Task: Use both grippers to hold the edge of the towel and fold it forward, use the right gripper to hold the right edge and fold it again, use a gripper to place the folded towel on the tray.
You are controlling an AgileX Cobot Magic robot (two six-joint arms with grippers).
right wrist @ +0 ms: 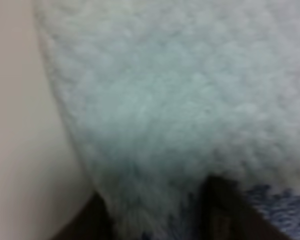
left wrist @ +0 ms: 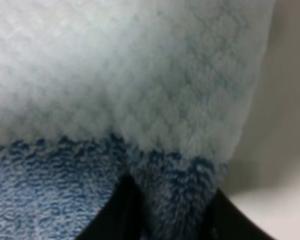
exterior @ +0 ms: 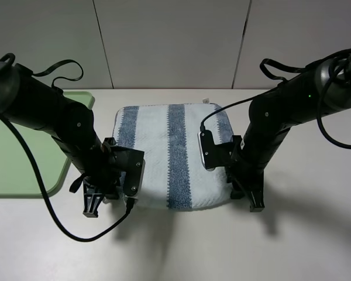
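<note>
The striped towel (exterior: 175, 152) lies on the white table between my two arms, with its small tag at the far edge. My left gripper (exterior: 99, 199) is at the towel's near-left corner. In the left wrist view (left wrist: 165, 220) its dark fingers (left wrist: 110, 215) are shut on a fold of blue-striped cloth (left wrist: 140, 100). My right gripper (exterior: 250, 197) is at the near-right corner. In the right wrist view (right wrist: 155, 220) its fingers (right wrist: 220, 205) pinch pale cloth (right wrist: 180, 110). The towel's near edge (exterior: 181, 206) looks thick and rounded; its grey hem does not show. The light-green tray (exterior: 23, 158) lies at the far left.
The tray is partly hidden behind the left arm. A black cable (exterior: 64, 225) loops from the left arm onto the table in front. White table (exterior: 181, 252) lies in front of the towel. A pale panelled wall (exterior: 175, 41) stands behind.
</note>
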